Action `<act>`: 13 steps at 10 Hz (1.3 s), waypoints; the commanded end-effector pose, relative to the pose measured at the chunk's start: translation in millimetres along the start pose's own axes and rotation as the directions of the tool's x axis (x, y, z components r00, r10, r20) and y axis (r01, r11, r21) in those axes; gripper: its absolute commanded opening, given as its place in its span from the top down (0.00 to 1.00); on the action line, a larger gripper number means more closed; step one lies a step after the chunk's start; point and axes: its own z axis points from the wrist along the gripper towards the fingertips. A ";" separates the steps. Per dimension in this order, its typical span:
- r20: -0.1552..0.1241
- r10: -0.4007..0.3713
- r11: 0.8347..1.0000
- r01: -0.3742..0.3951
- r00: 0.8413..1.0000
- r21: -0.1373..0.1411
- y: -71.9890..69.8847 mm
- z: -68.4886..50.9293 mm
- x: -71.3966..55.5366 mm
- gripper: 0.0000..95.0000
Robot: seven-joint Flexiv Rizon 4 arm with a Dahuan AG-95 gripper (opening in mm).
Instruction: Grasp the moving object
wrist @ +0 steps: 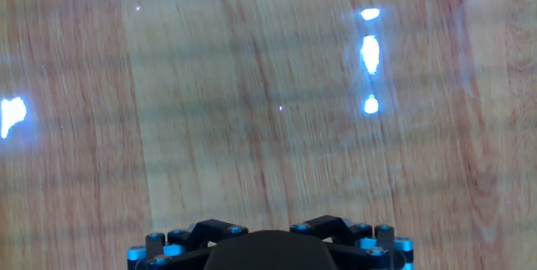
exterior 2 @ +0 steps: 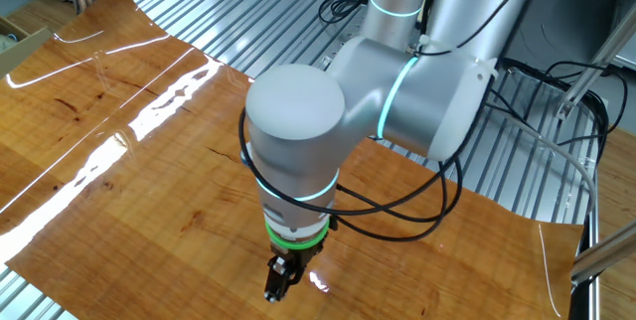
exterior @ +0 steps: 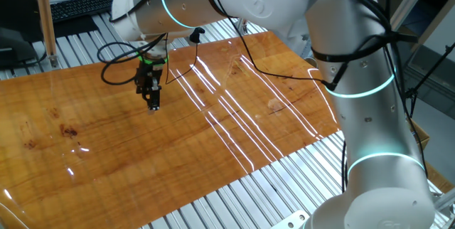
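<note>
My gripper [exterior: 152,105] hangs from the white arm and points straight down, with its tips just above the wooden tabletop [exterior: 106,151]. In both fixed views the dark fingers are spread apart with nothing showing between them. The gripper also shows in the other fixed view [exterior 2: 279,287], low over the board near the front edge. The hand view shows only the black gripper base [wrist: 268,249] and bare, blurred wood grain below it. The tiny yellow-and-green toy figure is not visible in any view.
The glossy wooden board [exterior 2: 119,161] lies on a ribbed metal bench [exterior: 234,200] and carries bright light reflections. Black cables [exterior: 114,62] loop beside the wrist. A keyboard [exterior: 78,5] sits at the far left, and the arm's base column [exterior: 377,115] stands at the right.
</note>
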 end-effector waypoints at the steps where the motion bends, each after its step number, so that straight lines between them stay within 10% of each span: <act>1: -0.001 -0.005 1.000 0.005 1.000 0.001 0.0 1.1 1.5 0.00; 7: 0.001 -0.089 0.996 0.089 0.996 0.009 -3.2 4.5 1.6 0.00; 8: 0.000 -0.107 0.994 0.107 0.994 0.012 -3.2 4.6 1.6 0.20; 10: 0.008 -0.107 0.994 0.107 0.994 0.022 -4.3 5.2 1.5 0.20; 11: 0.010 -0.119 0.993 0.119 0.993 0.028 -10.5 7.9 0.8 0.00; 13: 0.017 -0.145 0.989 0.144 0.989 0.020 -25.1 12.3 -1.1 0.20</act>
